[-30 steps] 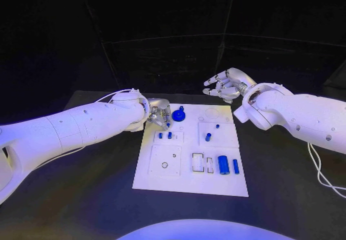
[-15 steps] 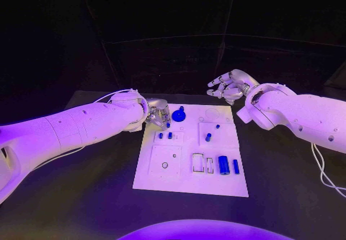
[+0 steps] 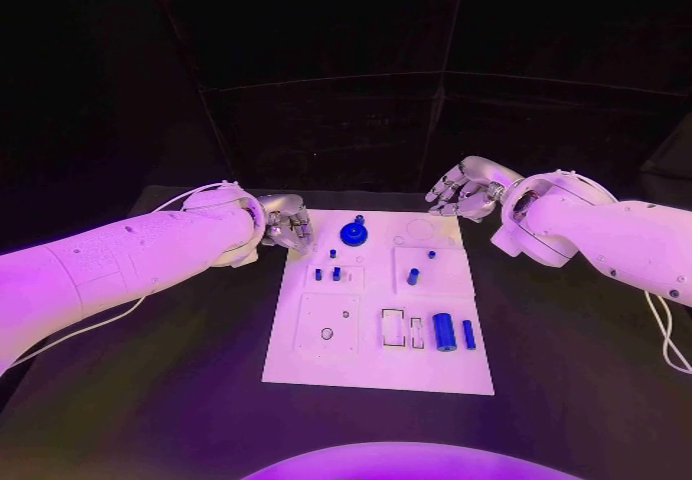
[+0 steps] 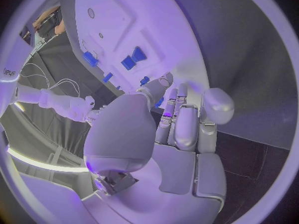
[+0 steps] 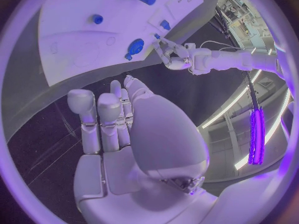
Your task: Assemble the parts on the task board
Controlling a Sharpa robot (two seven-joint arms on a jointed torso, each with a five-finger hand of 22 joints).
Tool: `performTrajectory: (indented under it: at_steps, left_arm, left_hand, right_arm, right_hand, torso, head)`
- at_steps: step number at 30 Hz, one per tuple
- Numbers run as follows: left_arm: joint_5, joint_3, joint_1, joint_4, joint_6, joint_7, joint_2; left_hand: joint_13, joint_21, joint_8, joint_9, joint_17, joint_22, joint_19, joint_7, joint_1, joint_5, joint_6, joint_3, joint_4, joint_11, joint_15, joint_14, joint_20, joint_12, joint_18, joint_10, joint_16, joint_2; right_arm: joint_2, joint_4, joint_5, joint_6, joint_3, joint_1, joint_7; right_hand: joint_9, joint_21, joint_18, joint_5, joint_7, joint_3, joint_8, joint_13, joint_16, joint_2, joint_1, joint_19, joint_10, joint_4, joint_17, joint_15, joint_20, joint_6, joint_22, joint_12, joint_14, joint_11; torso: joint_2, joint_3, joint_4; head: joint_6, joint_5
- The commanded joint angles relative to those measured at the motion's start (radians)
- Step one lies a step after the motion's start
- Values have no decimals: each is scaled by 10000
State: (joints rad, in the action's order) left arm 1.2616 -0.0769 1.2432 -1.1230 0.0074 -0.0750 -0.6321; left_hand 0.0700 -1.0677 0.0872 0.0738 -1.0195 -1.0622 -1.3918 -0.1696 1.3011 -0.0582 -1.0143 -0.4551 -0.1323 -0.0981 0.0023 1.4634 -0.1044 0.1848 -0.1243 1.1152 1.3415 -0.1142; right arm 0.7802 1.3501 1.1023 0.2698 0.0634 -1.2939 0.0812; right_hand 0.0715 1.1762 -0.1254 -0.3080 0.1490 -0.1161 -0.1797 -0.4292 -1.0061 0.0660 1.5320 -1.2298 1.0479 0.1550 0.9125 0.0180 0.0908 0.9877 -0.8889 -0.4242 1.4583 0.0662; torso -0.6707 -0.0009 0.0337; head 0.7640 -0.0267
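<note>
The task board [image 3: 378,350] lies in the middle of the black table [image 3: 144,400], and most blue parts stand or lie on it: a round blue knob [image 3: 353,235] near its far edge, two small pegs [image 3: 327,273] in a left recess, a peg [image 3: 413,275] on the right, and a blue cylinder [image 3: 444,331] with a thin bar [image 3: 469,334] beside it at the near right. The left hand [image 3: 286,222] hangs just off the board's far left corner with its fingers curled in together; I see no part between them, but the head view is too small to be sure. The right hand [image 3: 464,190] hovers beyond the far right corner, holding nothing as far as I can see, fingers loosely bent and a little apart. My judgement is that the next step is a new pick. To do it well, the right hand should open before it comes down, approach the knob or the pegs from straight above, and avoid to push the neighbours. The left wrist view shows the fingers [image 4: 181,119] pressed together near the board's edge, and their tips are in view. The empty sockets are hard to read.
</note>
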Motion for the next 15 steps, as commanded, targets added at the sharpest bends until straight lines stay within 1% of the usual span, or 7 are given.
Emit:
performTrajectory:
  at_steps: [1,2,4,7,10,12,15]
  left_arm:
    - [-2965,13,27,-183,-1799,1877,-269]
    - [-3740,12,28,-245,-2056,2488,-363]
    - [-4947,10,26,-370,-2405,3395,-514]
    - [-7023,5,20,-637,-2909,4689,-750]
    - [-8857,-1,2,-928,-3003,5511,-937]
    - [-9683,-5,-14,-1130,-2962,5809,-1043]
    - [-10505,-9,-55,-1469,-2861,6082,-1222]
  left_hand:
    - [-2,540,83,14,436,501,253,-35,-33,32,-139,-21,65,-11,55,-39,-20,36,-71,42,-258,185]
    - [-12,923,87,6,879,851,439,-68,-8,36,-136,-90,104,-42,67,-191,-30,35,-144,7,-488,315]
    - [-32,1850,37,-31,1906,1673,943,-147,45,26,-15,-209,129,-103,133,-630,-70,21,-310,-144,-1069,440]
    - [-24,3195,44,-42,3254,2841,1697,-205,-12,11,48,-222,197,-155,197,-1266,-139,97,-552,-267,-1857,438]
    - [-10,3449,93,-34,3693,3028,1866,-191,-38,7,12,-210,246,-149,193,-1497,-159,203,-587,-255,-2114,461]
    - [-4,3508,118,-30,3867,3062,1914,-183,-47,3,-9,-209,274,-140,192,-1596,-163,253,-590,-245,-2216,494]
    - [-1,3549,139,-27,3932,3086,1940,-177,-50,1,-27,-212,297,-130,189,-1642,-162,294,-593,-236,-2253,529]
  right_arm:
    - [179,200,2052,-510,5,60,53]
    - [238,270,2184,-429,9,99,49]
    - [322,396,2375,-301,14,196,62]
    - [426,593,2896,-168,19,404,171]
    - [451,674,3496,-172,21,572,314]
    - [476,722,3810,-186,21,676,395]
    - [501,767,4143,-245,22,782,496]
  right_hand:
    - [-34,21,-68,90,-16,-154,72,484,-31,111,21,-55,99,-27,-26,-15,-3,160,-2,461,51,10]
    - [-37,-57,-87,115,-21,-172,91,591,52,140,-2,17,65,-21,-117,-29,7,184,119,569,24,20]
    - [-46,-147,-106,153,0,-196,144,792,101,189,-65,103,-69,12,-165,-65,30,181,245,790,4,67]
    - [-61,-155,-101,185,38,-234,278,1144,79,288,-140,111,-315,45,-145,-130,84,89,237,1151,14,158]
    - [-60,-117,-91,227,79,-251,364,1397,24,363,-196,74,-388,60,-95,-175,129,54,173,1345,34,216]
    - [-58,-79,-82,247,108,-267,411,1532,-33,394,-207,40,-403,57,-42,-196,151,41,115,1432,52,246]
    - [-54,1,-62,258,147,-289,466,1718,-115,435,-221,-28,-396,49,33,-221,180,50,-5,1532,74,285]
  torso:
    - [-6,15,-18]
    - [-10,10,-13]
    - [-20,-3,-20]
    - [-12,-7,-8]
    - [6,-3,13]
    - [3,-12,17]
    - [-6,-18,17]
  head:
    - [-33,124]
    - [-37,146]
    - [-50,178]
    - [-64,260]
    - [-50,375]
    - [-75,418]
    - [-81,408]
